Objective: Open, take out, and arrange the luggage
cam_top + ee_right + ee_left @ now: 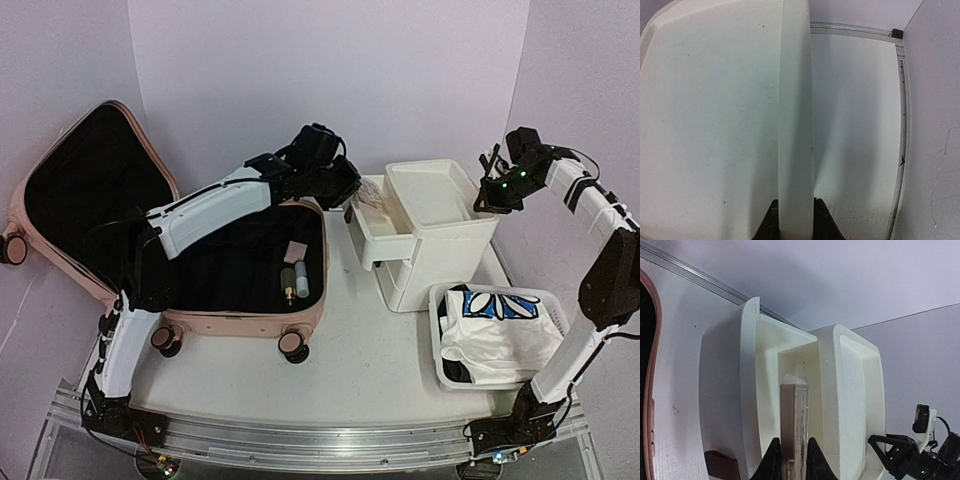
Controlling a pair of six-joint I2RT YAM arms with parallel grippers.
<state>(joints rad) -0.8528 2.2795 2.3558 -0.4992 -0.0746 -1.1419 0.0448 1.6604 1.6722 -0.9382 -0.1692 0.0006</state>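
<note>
Luggage (240, 265) open. Left pincer (352, 200) holds clear packet (367, 204) over drawer (385, 245). Right pincer (487, 196) grips drawer unit (450, 255).

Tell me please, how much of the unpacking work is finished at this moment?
Done: the luggage lies open, and folded clothes sit in the basket. In hand: the left tool holds a clear packet over the open drawer; the right tool grips the drawer unit by its rim. Left: small bottles and a pink item lie in the luggage.
</note>
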